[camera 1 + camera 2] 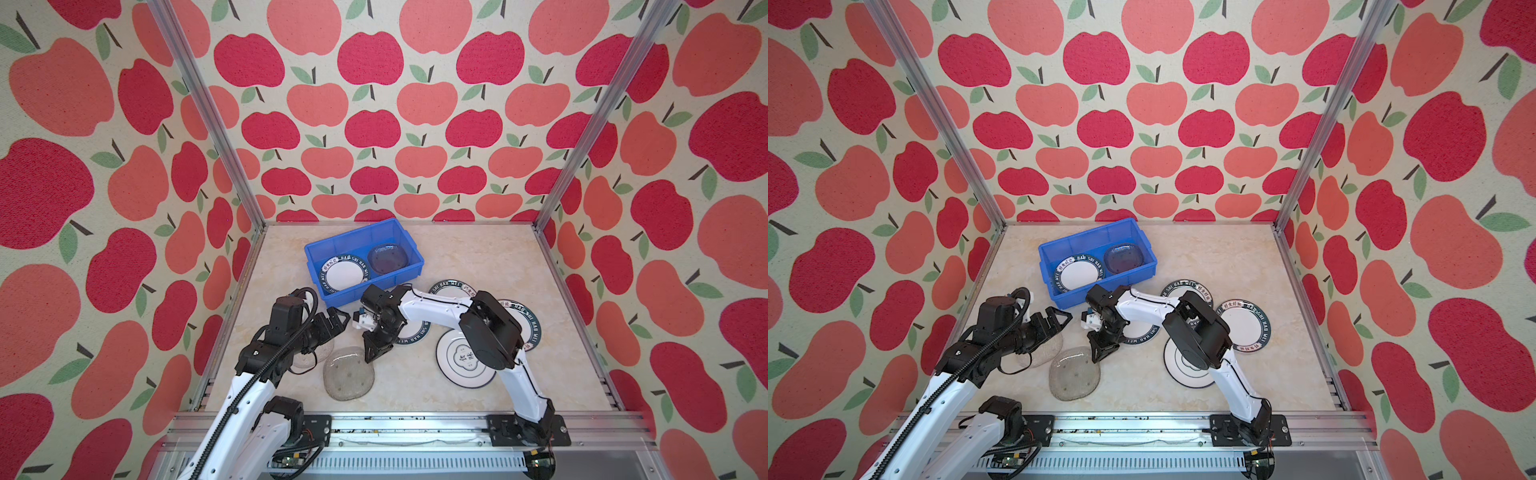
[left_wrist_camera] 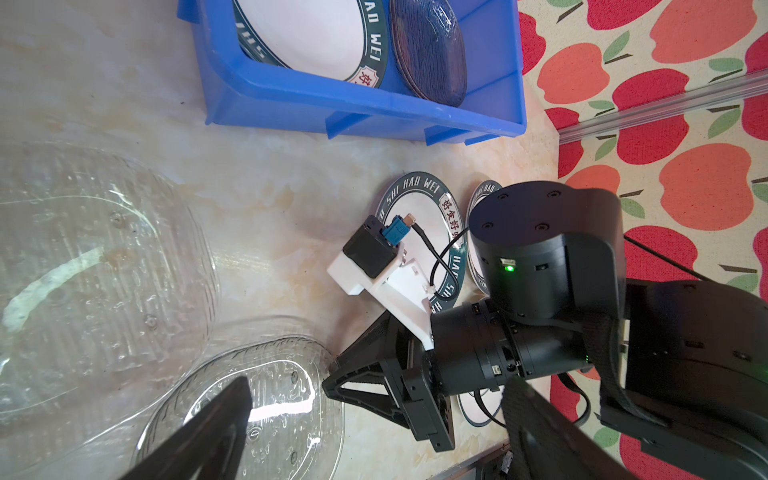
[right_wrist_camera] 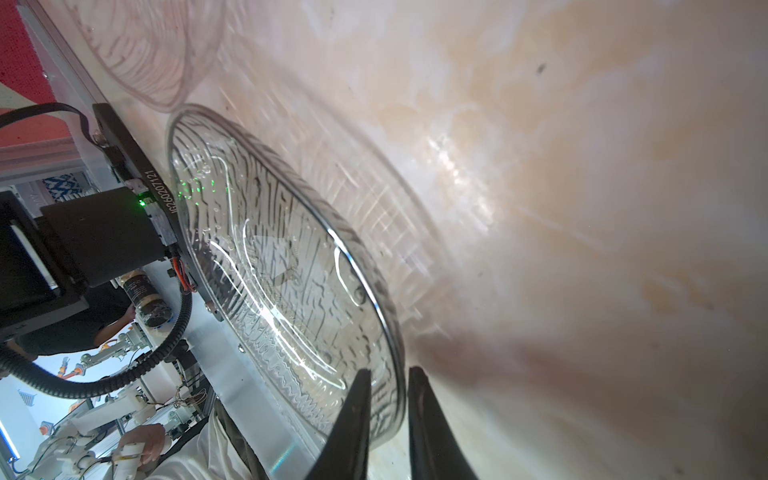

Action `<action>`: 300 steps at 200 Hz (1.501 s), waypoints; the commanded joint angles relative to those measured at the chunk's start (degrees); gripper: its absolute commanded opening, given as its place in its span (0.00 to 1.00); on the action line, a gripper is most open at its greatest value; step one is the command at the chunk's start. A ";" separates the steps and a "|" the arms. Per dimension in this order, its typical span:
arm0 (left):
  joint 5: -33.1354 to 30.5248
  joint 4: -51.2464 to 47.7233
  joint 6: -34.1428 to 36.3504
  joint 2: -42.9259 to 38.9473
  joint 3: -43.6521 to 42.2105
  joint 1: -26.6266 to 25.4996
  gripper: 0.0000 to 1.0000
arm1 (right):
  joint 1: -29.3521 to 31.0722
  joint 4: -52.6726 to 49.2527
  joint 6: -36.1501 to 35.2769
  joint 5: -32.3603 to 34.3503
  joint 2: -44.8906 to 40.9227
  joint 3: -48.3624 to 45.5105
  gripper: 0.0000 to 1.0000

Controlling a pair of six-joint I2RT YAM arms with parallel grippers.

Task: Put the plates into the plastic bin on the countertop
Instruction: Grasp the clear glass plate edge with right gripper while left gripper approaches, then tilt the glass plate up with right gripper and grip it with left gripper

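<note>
The blue plastic bin (image 1: 316,253) stands at the back of the countertop (image 1: 478,257). It holds a white lettered-rim plate (image 1: 343,274) and a glass plate (image 1: 387,258). A clear glass plate (image 1: 347,376) lies near the front. My right gripper (image 1: 371,355) points down at its far right edge. In the right wrist view its fingers (image 3: 388,372) stand one on each side of that plate's rim (image 3: 282,257), closed narrowly on it. My left gripper (image 1: 338,326) hovers open over a second glass plate (image 1: 309,359), holding nothing.
Three white lettered-rim plates (image 1: 451,289), (image 1: 525,322), (image 1: 415,334) and a larger emblem plate (image 1: 459,361) lie on the right, partly under the right arm. Aluminium rails frame the countertop. The two grippers are close together in front of the bin.
</note>
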 commanded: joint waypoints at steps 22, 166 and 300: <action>-0.97 -0.08 0.72 1.11 -0.93 0.62 0.96 | -0.94 -2.03 -0.55 -0.27 0.82 0.87 0.12; 0.08 5.82 7.03 7.74 0.96 1.82 0.96 | -5.88 -5.87 0.14 0.87 -7.58 -0.37 0.00; 6.41 10.27 10.62 18.17 7.33 4.25 0.62 | -16.06 -10.35 0.05 2.79 -9.54 11.24 0.00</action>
